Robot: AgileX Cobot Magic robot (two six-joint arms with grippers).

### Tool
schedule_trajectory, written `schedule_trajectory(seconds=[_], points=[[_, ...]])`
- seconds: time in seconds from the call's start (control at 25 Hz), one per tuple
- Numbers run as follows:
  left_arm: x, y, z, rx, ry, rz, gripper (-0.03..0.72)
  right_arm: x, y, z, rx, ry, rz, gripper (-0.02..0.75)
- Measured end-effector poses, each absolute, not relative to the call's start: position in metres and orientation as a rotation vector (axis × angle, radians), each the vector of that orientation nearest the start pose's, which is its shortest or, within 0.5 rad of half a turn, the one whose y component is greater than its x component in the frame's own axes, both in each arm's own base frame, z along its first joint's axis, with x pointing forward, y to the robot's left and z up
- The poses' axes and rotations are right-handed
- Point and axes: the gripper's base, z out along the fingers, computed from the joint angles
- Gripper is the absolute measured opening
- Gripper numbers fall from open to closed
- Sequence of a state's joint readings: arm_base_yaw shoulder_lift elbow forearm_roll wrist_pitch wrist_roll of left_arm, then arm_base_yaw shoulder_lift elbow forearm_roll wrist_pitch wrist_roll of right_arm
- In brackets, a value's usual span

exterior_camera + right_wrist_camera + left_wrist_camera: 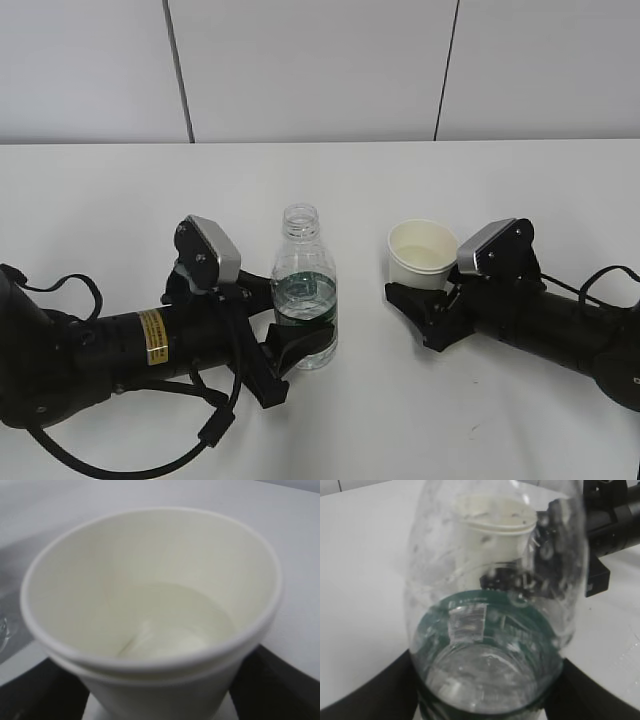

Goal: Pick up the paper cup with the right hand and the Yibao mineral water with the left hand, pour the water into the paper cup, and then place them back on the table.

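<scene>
With water already in the paper cup (pixel 422 254) right of centre and the Yibao mineral water (pixel 304 290) standing mid-table, only release and withdrawal seem left, as neither gripper has let go.

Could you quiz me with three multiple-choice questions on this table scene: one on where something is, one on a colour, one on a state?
1. The clear ribbed plastic bottle stands where relative to the small white paper cup?
A left
B right
C inside it

2. The bottle's label band is
A red
B dark green
C yellow

3. The bottle's neck is
A capped
B uncapped
C corked

Answers: 1 A, the exterior view shows the bottle left of the cup. 2 B, the band shows dark green. 3 B, the neck's mouth is open, with no cap.
</scene>
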State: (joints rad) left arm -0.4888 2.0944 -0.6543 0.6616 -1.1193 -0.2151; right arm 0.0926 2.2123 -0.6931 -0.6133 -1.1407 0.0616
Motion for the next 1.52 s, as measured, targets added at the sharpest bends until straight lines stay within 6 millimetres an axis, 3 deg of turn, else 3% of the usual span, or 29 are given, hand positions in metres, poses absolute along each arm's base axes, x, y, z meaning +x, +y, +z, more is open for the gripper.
schedule_trajectory(seconds=[1.0,1.28,1.52], points=[[0.263,-0.191,0.094,0.985,1.774,-0.712,0.444,0.314,0.078,0.050,-0.627,1.828,0.485,0.605],[0.263,-0.188,0.089,0.947,1.866,-0.703,0.557,0.313,0.078,0.050,-0.629,1.829,0.486,0.605],[0.263,-0.186,0.087,0.918,1.926,-0.705,0.585,0.311,0.078,0.049,-0.633,1.836,0.491,0.605]])
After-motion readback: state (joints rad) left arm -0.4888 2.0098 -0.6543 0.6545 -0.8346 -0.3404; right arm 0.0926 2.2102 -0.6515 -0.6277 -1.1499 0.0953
